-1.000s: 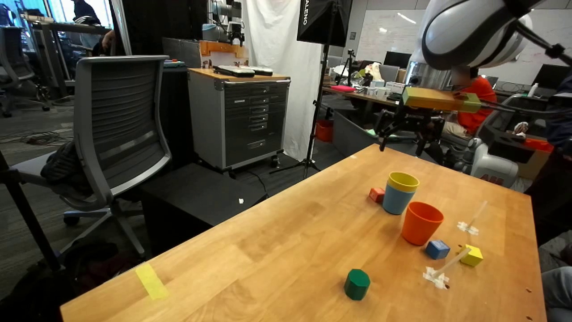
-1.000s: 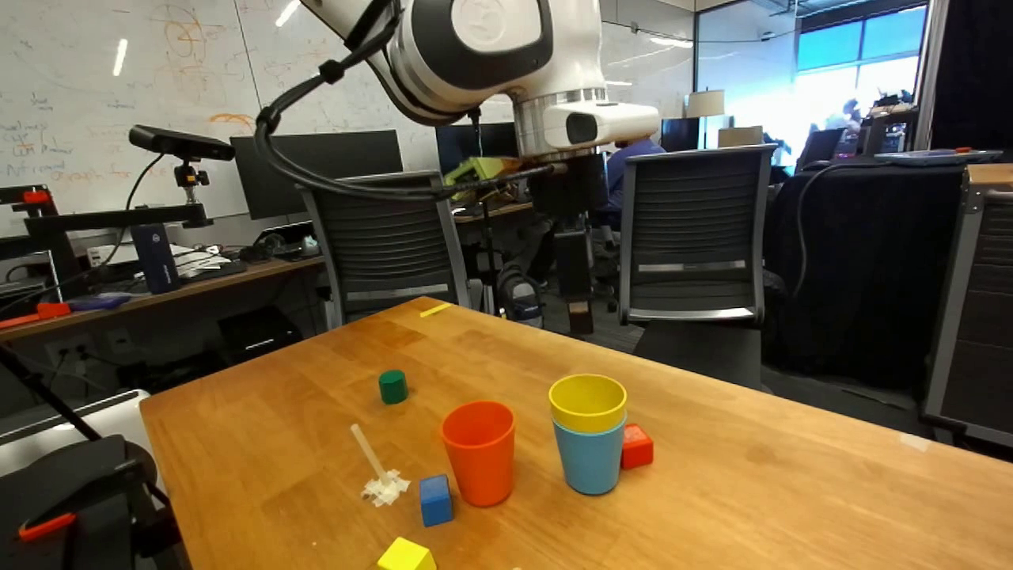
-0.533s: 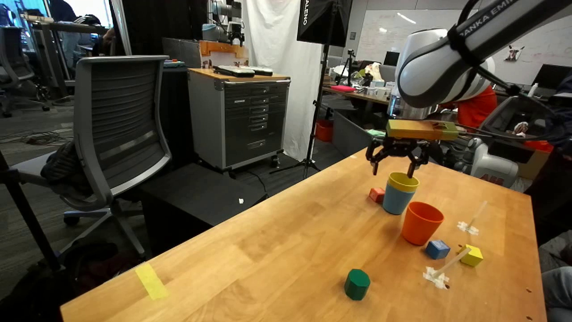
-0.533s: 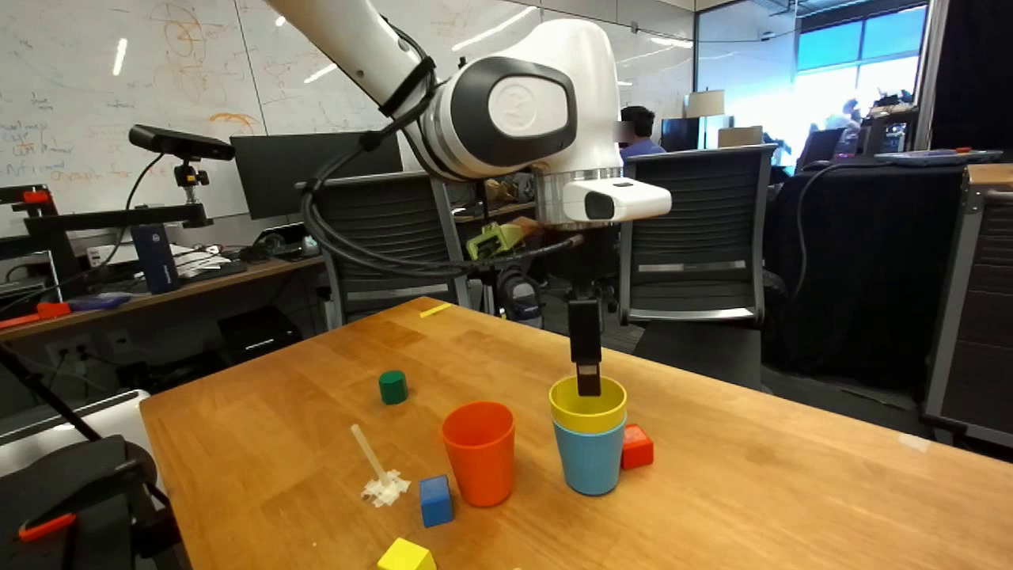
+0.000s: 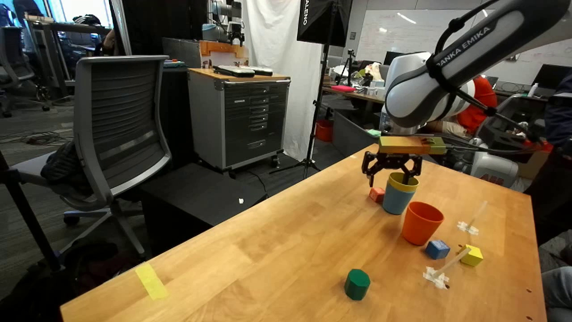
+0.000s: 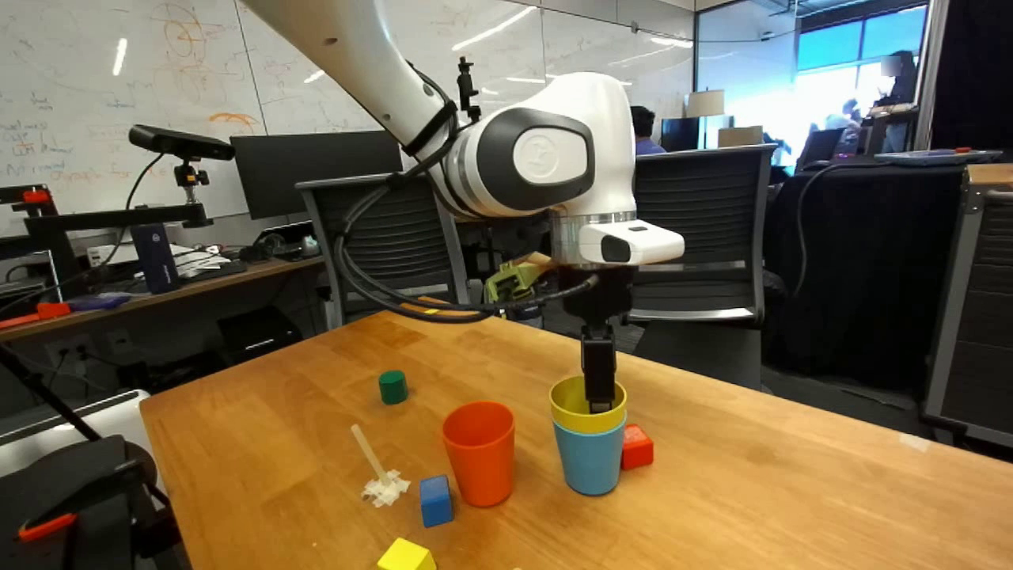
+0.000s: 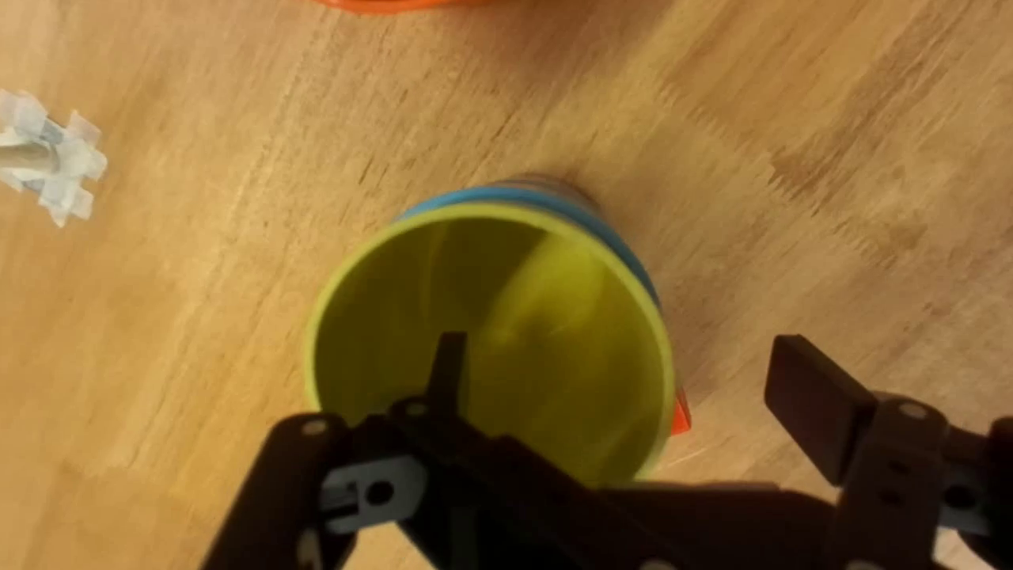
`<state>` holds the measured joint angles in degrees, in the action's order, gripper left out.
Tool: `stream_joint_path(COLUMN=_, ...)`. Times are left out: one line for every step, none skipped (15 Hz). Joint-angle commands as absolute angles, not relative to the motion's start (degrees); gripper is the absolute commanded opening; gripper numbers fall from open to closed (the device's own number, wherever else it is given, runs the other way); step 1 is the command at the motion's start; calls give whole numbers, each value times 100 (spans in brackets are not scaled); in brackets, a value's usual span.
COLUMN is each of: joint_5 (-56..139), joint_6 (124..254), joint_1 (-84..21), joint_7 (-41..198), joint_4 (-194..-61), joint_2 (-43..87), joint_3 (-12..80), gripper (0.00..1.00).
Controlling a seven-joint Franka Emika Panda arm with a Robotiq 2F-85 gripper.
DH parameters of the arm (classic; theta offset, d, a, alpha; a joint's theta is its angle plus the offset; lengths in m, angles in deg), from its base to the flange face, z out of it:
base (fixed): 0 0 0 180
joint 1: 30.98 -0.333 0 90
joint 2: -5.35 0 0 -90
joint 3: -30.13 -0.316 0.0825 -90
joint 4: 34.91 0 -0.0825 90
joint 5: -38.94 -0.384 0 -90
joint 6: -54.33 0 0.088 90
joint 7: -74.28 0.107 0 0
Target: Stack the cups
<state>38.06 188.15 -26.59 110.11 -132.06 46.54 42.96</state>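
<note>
Plain yellow cup (image 6: 587, 423) inside pale-blue cup (image 6: 589, 461), bright orange cup (image 6: 481, 459) nearby

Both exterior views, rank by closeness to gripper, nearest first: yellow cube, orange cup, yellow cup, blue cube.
1. Yellow cup: at the gripper, nested in the blue cup.
2. Orange cup: beside the blue cup.
3. Blue cube: just beyond the orange cup.
4. Yellow cube: past the blue cube.
</note>
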Motion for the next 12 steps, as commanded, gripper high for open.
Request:
stream_joint_path(joint_5=3796, joint_6=18496, joint_1=-2687, joint_7=11025, joint_4=-12778, joint_2=4943, joint_3=4377, gripper=66)
stream_joint_path(joint_5=3785, joint_6=18447, joint_1=-2678, joint_7=11018, joint_4=-12747, joint_2=4975, joint_3=4375, gripper=58)
stream_joint_path(joint_5=3781, joint_6=18405, joint_1=-2670, joint_7=11005, joint_4=-12714, joint_2=5008, joint_3=4371, gripper=49)
stream_joint_path(joint_5=3770, joint_6=18345, joint_1=-2658, joint_7=10992, joint_4=-12694, joint_2=5024, joint_3=4364, gripper=42)
stream_joint_path(joint_5=3768, joint_6=18298, joint_1=-2656, joint_7=10991, joint_4=-12690, joint_2=5028, joint_3=4363, gripper=33)
stream_joint_path(joint_5=3769, joint_6=18266, joint_1=-2653, joint_7=10989, joint_4=-12680, joint_2=5041, joint_3=4363, gripper=27)
stream_joint_path(joint_5=3772, joint_6=18238, joint_1=-2658, joint_7=11003, joint_4=-12683, joint_2=5034, joint_3=4369, gripper=18)
stream_joint_path(joint_5=3773, joint_6=18222, joint_1=-2660, joint_7=11008, joint_4=-12686, joint_2=5029, joint_3=4371, gripper=11)
stream_joint_path(joint_5=3774, joint_6=18210, joint_1=-2665, joint_7=11010, joint_4=-12705, joint_2=5005, joint_3=4371, gripper=3)
stream_joint_path(joint_5=3770, joint_6=18185, joint_1=-2664, joint_7=11002, joint_4=-12718, joint_2=4983, joint_3=4365, gripper=0)
stream_joint_path(joint_5=3770, joint_6=18201, joint_1=-2665, joint_7=10988, joint_4=-12747, joint_2=4954, joint_3=4360, gripper=0)
stream_joint_path(joint_5=3768, joint_6=18204, joint_1=-2665, joint_7=10975, joint_4=-12776, joint_2=4923, joint_3=4354, gripper=0)
